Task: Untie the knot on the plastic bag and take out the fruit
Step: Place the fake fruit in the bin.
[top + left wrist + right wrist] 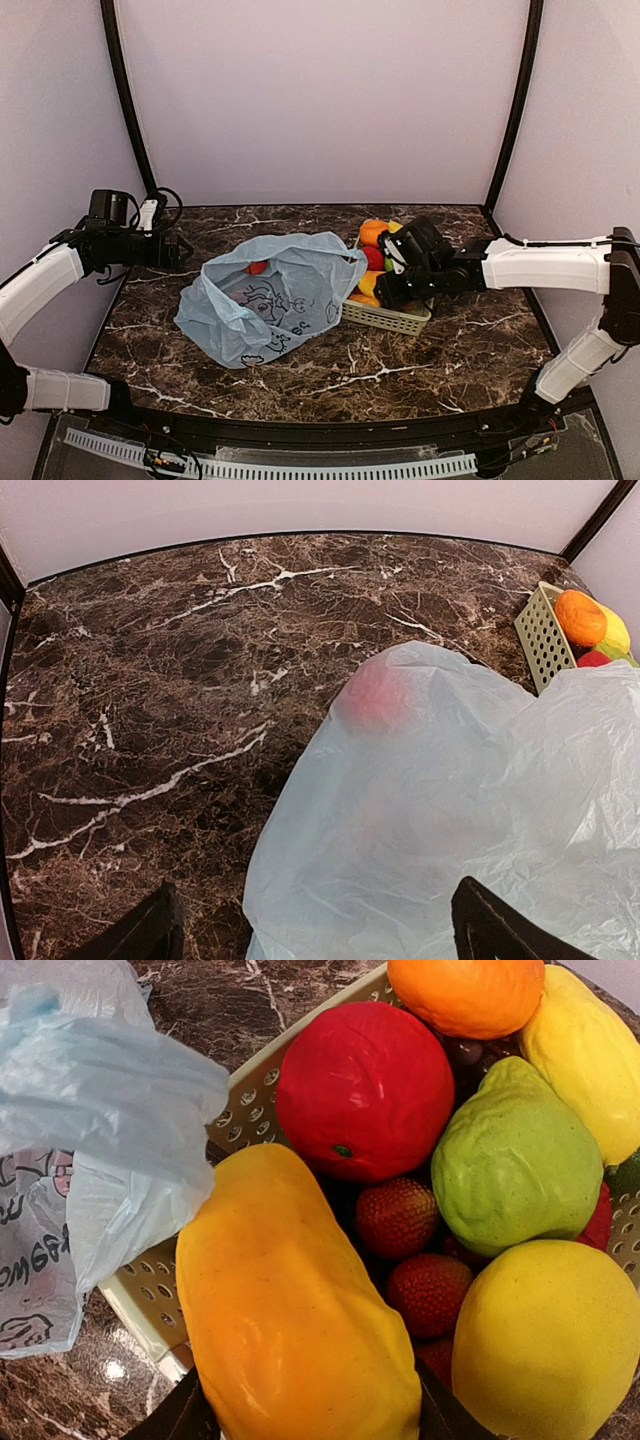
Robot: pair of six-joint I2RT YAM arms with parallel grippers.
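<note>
I read the bench as dark marble-look stone, polished and glossy, bag thin crinkled translucent film with a soft sheen, basket pale perforated plastic, matt, mango smooth and waxy, green fruit finely pebbled, orange dimpled, strawberries bumpy.

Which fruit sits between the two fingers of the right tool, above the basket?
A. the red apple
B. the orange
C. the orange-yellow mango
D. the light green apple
C: in the right wrist view the orange-yellow mango fills the gap of the right tool, with a dark finger close at each side of it, over the rim of the basket.
</note>
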